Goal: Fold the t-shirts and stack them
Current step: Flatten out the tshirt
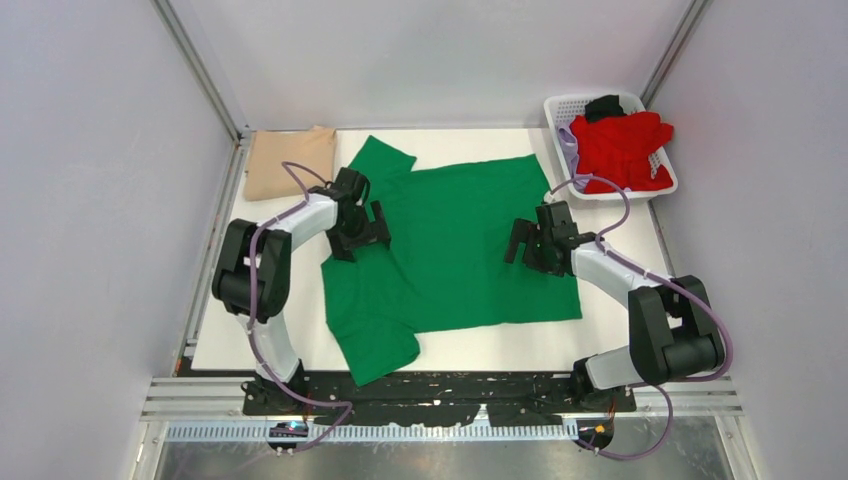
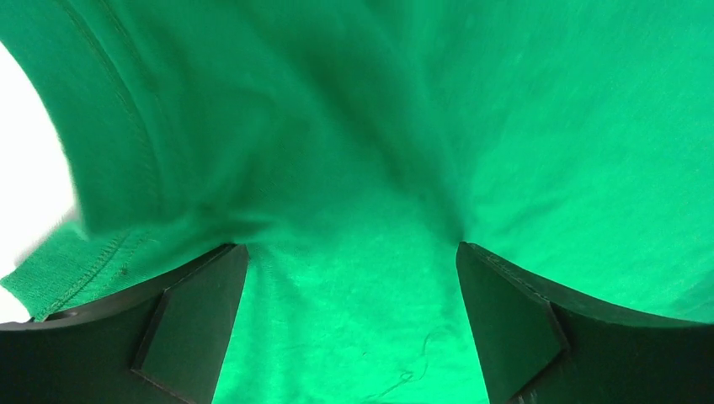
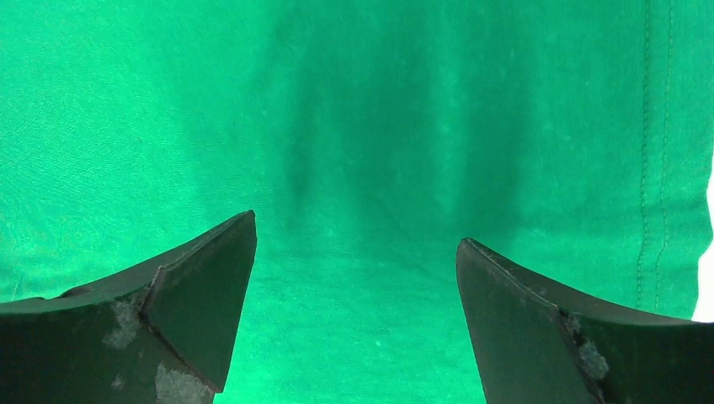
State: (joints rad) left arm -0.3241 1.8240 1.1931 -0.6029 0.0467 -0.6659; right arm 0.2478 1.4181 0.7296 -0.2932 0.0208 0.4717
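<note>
**Both arms over the green shirt**

The green t-shirt [image 1: 455, 245] lies spread across the worktop [image 1: 500, 345]. The left fingers [image 2: 198, 320] stand wide over its collar end and the right fingers [image 3: 202, 295] wide near its hem — neither grips cloth. Beyond its far sleeve sits the folded tan t-shirt [image 1: 290, 160] — off its far hem corner, the red t-shirt [image 1: 622, 148] fills the basket [image 1: 560, 108].

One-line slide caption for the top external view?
Both sets of jaws open over the spread green t-shirt; tan shirt folded far left, red shirt in basket.

Bright, even light; soft shadow on the green t-shirt [image 2: 522, 126], overexposed white beside its blurred left edge.
</note>
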